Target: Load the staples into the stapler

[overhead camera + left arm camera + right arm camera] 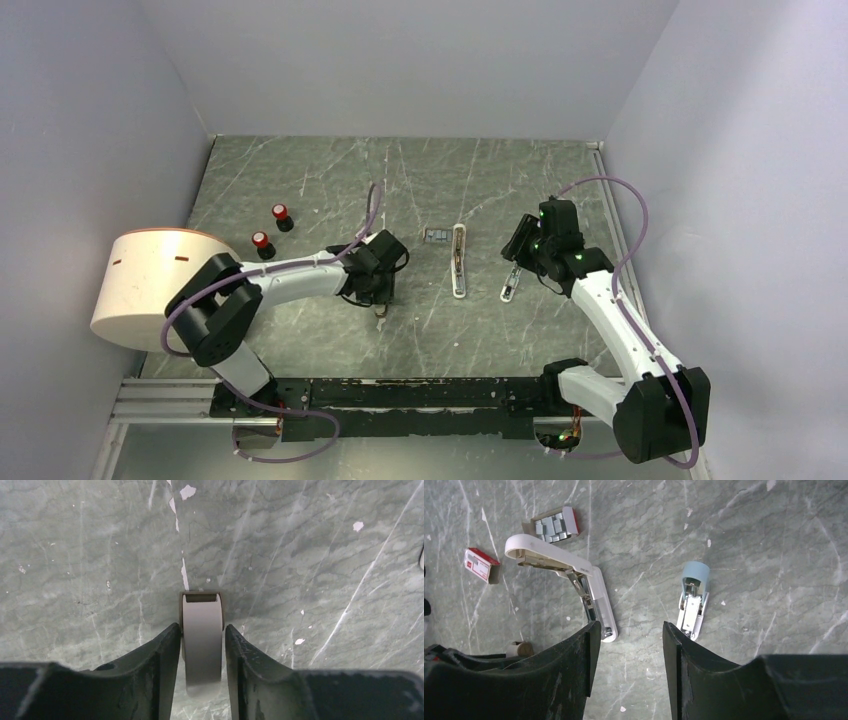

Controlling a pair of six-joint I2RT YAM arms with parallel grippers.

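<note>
Lower centre, left wrist view: stapler (pixel 202 612) flanked closely by left gripper (pixel 202 628), pinch unclear; right gripper (pixel 630 625) spread, empty. Best steady stapler squarely before fetching staples (pixel 549 527).

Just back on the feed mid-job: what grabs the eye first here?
The stubby beige stapler sits between the fingers of the left gripper, left of centre. The right gripper hangs open between the long white stapler, hinged open, and the light-blue stapler. Grey staples lie in an open tray beyond.
</note>
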